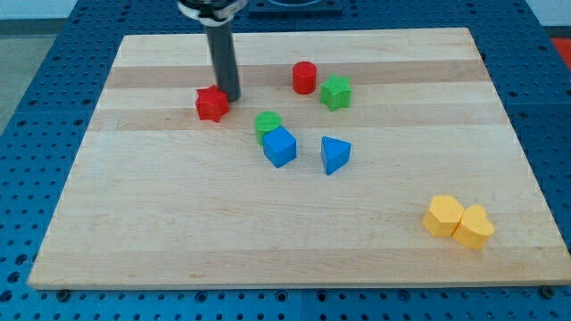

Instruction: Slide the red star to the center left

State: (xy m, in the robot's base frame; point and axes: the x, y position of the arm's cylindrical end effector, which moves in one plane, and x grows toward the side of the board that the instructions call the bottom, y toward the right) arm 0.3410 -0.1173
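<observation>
Red star [211,104] sits in the upper left of the table [178,241]; my tip [231,95] touches its upper-right side; the end effector is a bare rod, holding nothing; star looks light, rigid, apt to spin, so push through its middle; red cylinder [304,78] lies well to its right.

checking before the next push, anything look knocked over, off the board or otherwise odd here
Nothing stands out. All eight blocks sit flat on the wooden board, none over an edge. My tip rests at the red star's upper right, as a leftward push needs.
</observation>
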